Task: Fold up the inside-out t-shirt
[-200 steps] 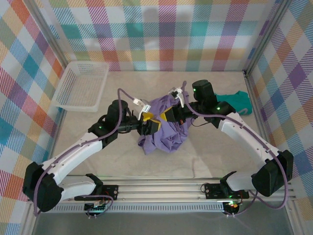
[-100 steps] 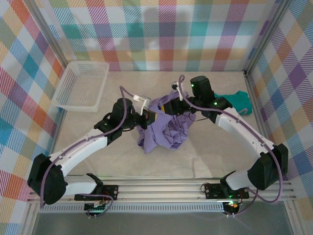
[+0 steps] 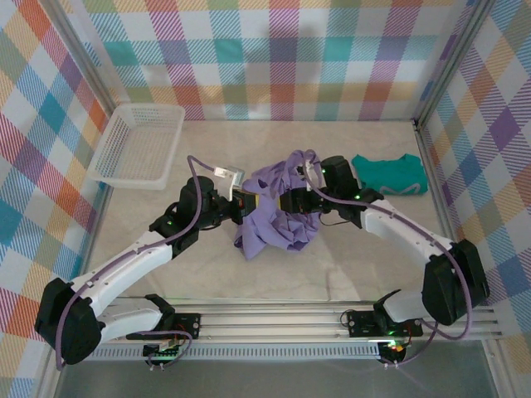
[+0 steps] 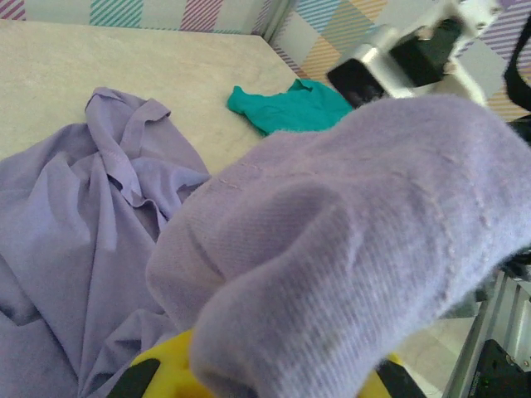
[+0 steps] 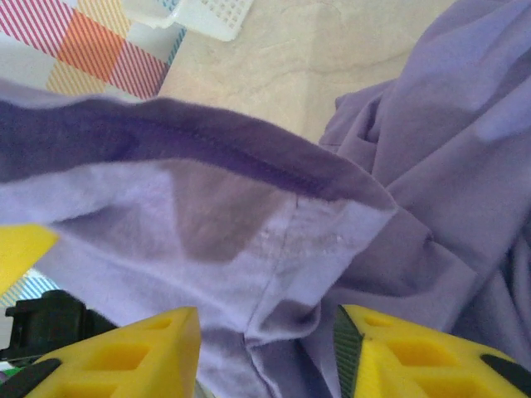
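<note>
My left hand (image 3: 249, 200) is clamped on a bunch of the inside-out t-shirt (image 3: 278, 225), its arm reaching in from 7 o'clock. My right hand (image 3: 288, 199) faces it from 3 o'clock, jaws parted, cloth draped between them. The shirt lies crumpled at the middle of the desk (image 3: 348, 265).

Count of items on the surface (image 3: 357, 265), by kind.

Garments: two. One lavender-purple cotton t-shirt (image 3: 278, 224) at mid-surface, and one smaller teal-green garment (image 3: 390, 174) toward the far-right corner.

Containers: one white plastic mesh basket (image 3: 137, 145) at the far-left corner.

Robot arms: two, both white, namely the left arm (image 3: 133, 257) and the right arm (image 3: 406, 228).

In the right wrist view, three yellow fingers (image 5: 124, 352) are counted.
</note>
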Available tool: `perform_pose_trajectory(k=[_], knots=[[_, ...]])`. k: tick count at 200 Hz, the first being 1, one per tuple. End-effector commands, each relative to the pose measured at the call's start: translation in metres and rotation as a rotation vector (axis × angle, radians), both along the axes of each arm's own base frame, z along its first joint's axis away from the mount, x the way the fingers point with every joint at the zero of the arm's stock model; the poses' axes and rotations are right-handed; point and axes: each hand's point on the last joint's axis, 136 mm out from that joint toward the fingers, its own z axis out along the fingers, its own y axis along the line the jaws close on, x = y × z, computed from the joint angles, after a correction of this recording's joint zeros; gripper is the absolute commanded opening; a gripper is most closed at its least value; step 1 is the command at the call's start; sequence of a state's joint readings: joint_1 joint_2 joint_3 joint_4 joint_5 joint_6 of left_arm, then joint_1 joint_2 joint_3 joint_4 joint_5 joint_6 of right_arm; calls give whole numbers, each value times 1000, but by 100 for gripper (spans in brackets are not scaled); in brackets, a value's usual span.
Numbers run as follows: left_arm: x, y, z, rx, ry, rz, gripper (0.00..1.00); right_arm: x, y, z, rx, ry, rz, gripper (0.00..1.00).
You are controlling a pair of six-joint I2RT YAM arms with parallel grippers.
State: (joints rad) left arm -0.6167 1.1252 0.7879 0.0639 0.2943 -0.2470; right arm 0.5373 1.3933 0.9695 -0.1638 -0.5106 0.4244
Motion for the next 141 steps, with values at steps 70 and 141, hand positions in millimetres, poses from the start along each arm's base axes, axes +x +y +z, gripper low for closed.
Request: perform_pose_trajectory(k=[70,141], knots=[[-1,-1,15,-44,-43,-15,0,10,32,7,158,49,74,48],[0,1,16,-40,-47,-3,0,6,36,17,212,35,104,7]])
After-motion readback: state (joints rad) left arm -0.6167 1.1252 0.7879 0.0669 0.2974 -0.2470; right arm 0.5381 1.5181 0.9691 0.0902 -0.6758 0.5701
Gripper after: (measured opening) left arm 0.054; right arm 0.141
